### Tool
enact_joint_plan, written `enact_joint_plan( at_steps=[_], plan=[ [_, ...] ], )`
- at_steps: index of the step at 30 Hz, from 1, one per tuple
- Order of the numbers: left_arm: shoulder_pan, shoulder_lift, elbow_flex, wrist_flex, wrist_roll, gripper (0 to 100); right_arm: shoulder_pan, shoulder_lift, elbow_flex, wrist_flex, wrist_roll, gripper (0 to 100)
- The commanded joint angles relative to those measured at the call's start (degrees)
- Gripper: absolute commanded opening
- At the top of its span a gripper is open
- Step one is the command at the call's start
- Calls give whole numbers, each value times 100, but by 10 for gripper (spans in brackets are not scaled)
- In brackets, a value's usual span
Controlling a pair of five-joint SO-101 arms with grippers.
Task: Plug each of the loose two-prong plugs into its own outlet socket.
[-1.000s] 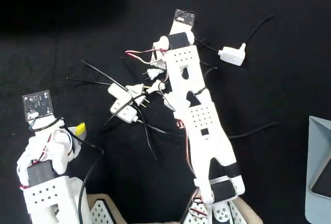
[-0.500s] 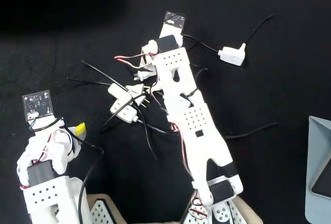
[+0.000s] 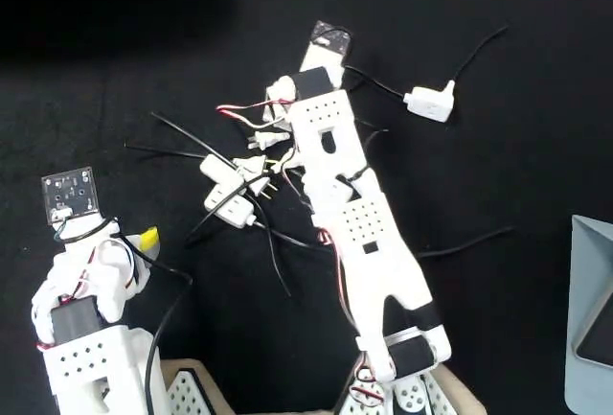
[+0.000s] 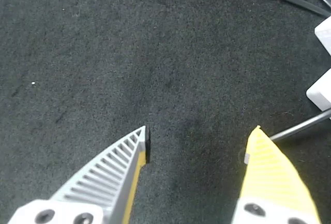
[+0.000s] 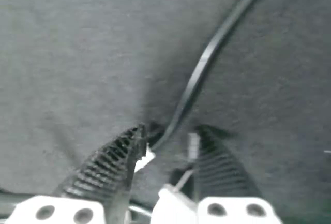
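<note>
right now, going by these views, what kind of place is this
Probably a robotics lab or test bench. A white left arm and right arm stand at a table draped in black cloth, with loose two-prong plugs and white outlet sockets on cables laid out on it.

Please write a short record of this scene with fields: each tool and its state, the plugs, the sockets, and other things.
left tool: open, over bare black cloth
right tool: closing on a white plug, with the black cord leading away
socket block: white, mid-table, beside the right arm
loose plug: lies next to the socket block, prongs bare
second socket: white, on the arm's other side, on a black cord
bin: grey, at the right edge
</note>
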Motion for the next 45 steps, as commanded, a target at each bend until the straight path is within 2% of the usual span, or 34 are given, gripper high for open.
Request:
enact_joint_plan(
  at_steps=[1, 9, 17, 31, 37, 41, 45],
  plan=[
    [-40, -62, -22, -123, 53, 303, -158, 40, -154, 237, 378, 14],
    [-40, -62, -22, -123, 53, 303, 0, -119, -163, 527, 1037, 12],
    [-40, -62, -13, -123, 53, 303, 677, -866, -66, 536, 1635, 12],
    [-40, -62, -13, -123, 53, 303, 1925, -2185, 1701, 536, 2910, 12],
    [-40, -62, -13, -123, 53, 303, 1521, -2712, 2334, 527, 2901, 16],
    [-40, -62, -13, -123, 53, 303, 932, -2712, 2448, 492, 2224, 19],
    [-40, -62, -13, -123, 53, 303, 396, -2712, 2448, 492, 1530, 146]
  ],
)
